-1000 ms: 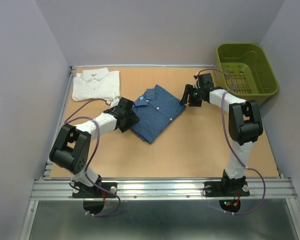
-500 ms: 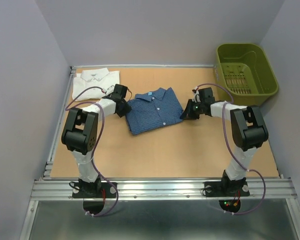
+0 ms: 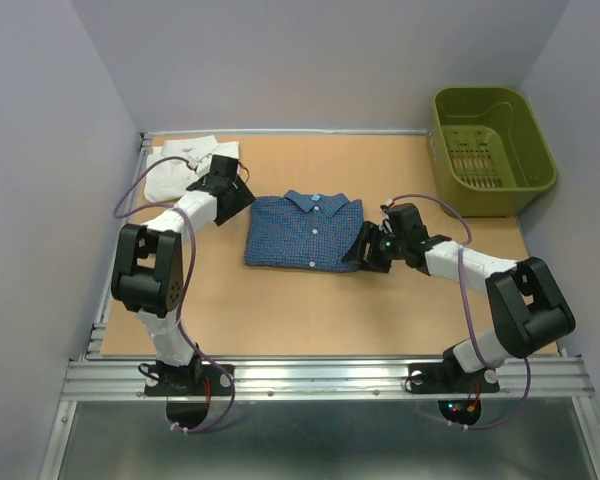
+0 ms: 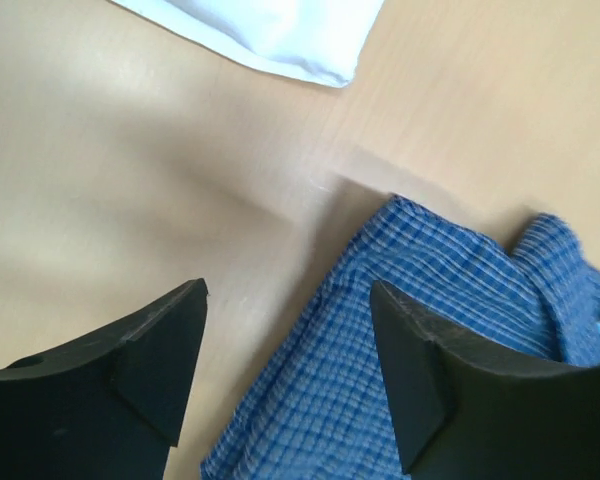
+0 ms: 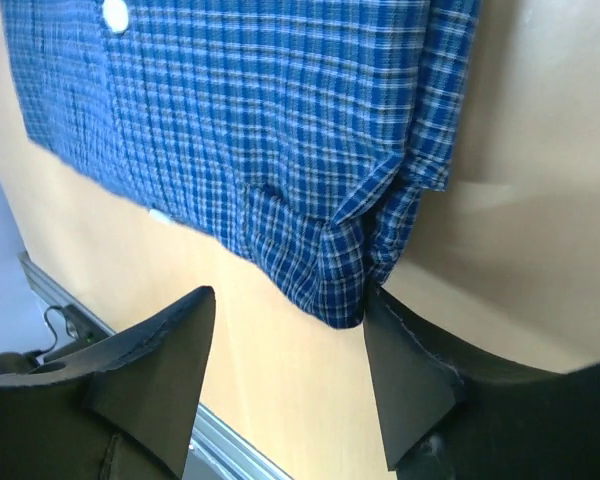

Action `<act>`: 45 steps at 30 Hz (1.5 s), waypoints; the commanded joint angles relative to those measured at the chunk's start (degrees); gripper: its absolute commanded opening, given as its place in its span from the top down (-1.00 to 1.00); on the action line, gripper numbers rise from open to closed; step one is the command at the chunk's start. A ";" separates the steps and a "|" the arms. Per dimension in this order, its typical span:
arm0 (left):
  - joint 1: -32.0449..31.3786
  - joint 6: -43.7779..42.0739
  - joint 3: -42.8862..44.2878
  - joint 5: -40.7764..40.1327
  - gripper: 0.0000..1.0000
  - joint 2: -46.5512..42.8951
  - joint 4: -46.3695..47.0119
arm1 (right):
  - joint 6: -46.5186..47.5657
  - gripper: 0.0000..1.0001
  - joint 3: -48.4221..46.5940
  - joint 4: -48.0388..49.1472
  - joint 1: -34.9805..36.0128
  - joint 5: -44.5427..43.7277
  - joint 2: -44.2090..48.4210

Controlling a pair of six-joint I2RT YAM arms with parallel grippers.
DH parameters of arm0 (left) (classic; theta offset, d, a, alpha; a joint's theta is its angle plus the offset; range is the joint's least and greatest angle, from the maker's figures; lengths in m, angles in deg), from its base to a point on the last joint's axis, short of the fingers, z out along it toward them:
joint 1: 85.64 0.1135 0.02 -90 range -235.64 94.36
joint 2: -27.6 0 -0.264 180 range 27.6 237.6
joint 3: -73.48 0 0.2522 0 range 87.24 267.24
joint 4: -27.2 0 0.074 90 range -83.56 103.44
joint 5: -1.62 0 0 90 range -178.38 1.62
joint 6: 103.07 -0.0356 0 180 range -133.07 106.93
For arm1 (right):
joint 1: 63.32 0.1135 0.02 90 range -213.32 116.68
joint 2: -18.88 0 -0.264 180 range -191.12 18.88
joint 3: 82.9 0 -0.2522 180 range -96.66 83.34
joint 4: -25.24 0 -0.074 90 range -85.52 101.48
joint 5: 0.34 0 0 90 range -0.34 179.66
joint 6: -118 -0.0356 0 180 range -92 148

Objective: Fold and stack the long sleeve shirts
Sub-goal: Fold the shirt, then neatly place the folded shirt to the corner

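The dark blue checked shirt (image 3: 302, 231) lies folded in a rectangle mid-table, collar at the far side. The white shirt (image 3: 176, 166) lies folded at the far left corner. My left gripper (image 3: 242, 193) is open and empty at the blue shirt's far left corner; its wrist view shows the blue cloth (image 4: 420, 350) between the fingers and a white shirt corner (image 4: 280, 35) at the top. My right gripper (image 3: 358, 252) is open at the blue shirt's near right corner; that corner (image 5: 340, 275) touches one finger (image 5: 410, 385).
An olive-green plastic basket (image 3: 492, 145) stands at the far right corner. The wooden table (image 3: 330, 310) has a metal rail along its near edge. Grey walls close in the left, back and right sides.
The blue shirt has turned from a diagonal lie to square and shifted. My left gripper moved up toward the white shirt. My right gripper moved down along the shirt's right edge.
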 commanded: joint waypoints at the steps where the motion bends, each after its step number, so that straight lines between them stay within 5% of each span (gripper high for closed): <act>1: -0.41 6.18 -6.03 2.65 -0.65 -12.93 1.01 | -2.91 -0.41 3.05 2.67 1.36 -3.70 5.27; 10: -18.50 32.10 -27.30 2.48 -0.89 -31.57 7.24 | 1.93 -0.53 1.92 -4.62 1.01 -15.92 10.38; 20: -34.59 49.00 -39.27 -14.47 -0.94 -29.75 30.96 | 0.79 -0.82 2.09 -5.15 0.74 -14.96 14.96; 25: -36.01 49.53 -37.51 -17.38 -0.94 -22.37 34.49 | 1.58 -0.82 1.48 -5.15 0.74 -13.12 14.78; 37: -35.92 50.24 -40.93 -20.19 -0.51 -16.72 39.51 | 13.96 -0.77 -2.65 -4.98 1.53 -5.56 11.71; 45: -26.79 41.91 -45.95 -12.31 -0.39 -19.62 41.71 | 24.32 -0.76 -6.95 -5.06 8.82 -6.43 5.39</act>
